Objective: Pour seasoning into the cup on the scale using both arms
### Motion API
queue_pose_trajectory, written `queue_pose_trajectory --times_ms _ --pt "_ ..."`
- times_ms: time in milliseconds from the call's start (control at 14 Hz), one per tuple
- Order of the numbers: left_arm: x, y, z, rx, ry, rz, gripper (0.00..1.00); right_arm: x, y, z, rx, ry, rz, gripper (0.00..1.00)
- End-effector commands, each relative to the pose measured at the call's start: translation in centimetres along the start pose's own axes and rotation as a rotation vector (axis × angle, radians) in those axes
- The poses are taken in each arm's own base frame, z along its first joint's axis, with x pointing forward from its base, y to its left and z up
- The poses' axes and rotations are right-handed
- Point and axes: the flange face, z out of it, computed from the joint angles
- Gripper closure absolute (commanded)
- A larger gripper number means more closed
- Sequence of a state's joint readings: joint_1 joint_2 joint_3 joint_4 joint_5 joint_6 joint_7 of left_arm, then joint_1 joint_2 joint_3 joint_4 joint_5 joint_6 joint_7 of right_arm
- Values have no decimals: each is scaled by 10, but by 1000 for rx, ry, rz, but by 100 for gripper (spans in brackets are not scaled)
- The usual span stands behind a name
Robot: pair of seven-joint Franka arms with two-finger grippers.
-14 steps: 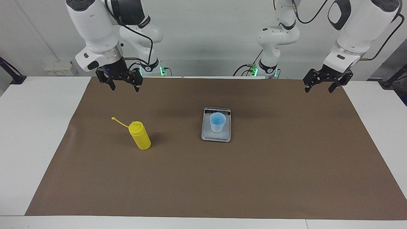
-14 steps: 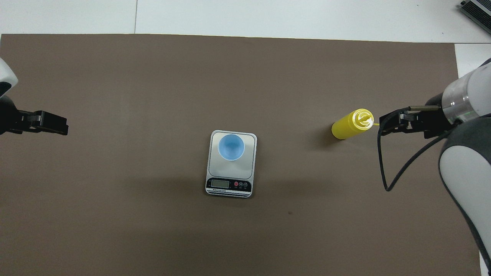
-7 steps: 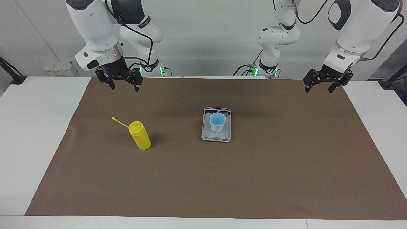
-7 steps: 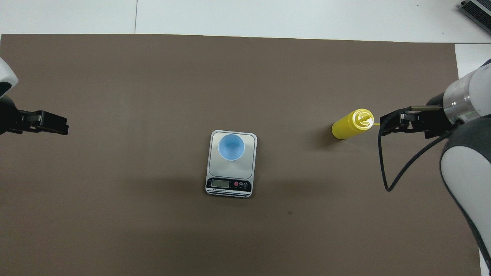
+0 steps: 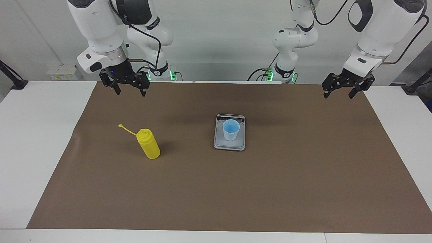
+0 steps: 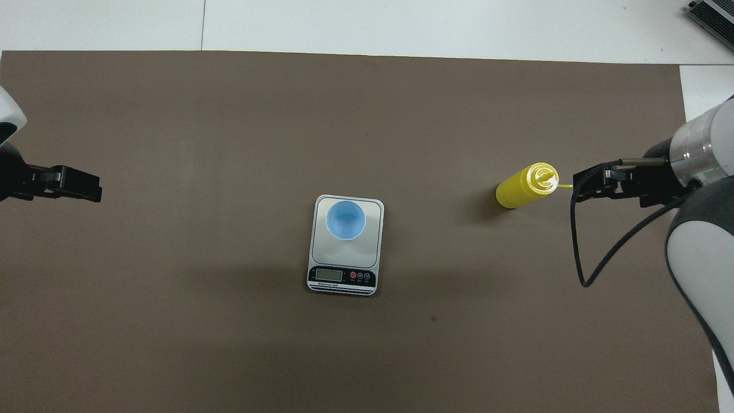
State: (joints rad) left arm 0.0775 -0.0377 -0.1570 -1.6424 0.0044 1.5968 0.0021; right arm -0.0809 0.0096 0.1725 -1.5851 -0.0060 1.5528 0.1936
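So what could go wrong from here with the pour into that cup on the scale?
The yellow bottle is tall and narrow, with its cap strap sticking out; the open right gripper could snag it or tip the bottle. The cup sits loose on the small scale, so a nudge might slide it. The open left gripper waits far off.

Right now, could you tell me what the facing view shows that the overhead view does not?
Only the facing view shows much of both arms, and that the open right gripper and open left gripper hang well above the brown mat, touching nothing. Only the overhead view shows the scale's display and buttons face on, and a grey device at the table's corner. Both show the yellow bottle standing upright, cap strap hanging loose, toward the right arm's end, and the blue cup on the scale mid-mat.
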Motion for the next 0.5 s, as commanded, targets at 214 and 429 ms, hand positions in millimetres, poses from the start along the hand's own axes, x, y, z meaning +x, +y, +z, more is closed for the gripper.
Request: queue_pose_trajectory --times_ms 214,429 --pt "-7 -2 -1 7 12 -3 0 -3 10 -1 24 13 24 0" --pt "-7 -2 -1 7 12 -3 0 -2 9 -1 27 19 24 0"
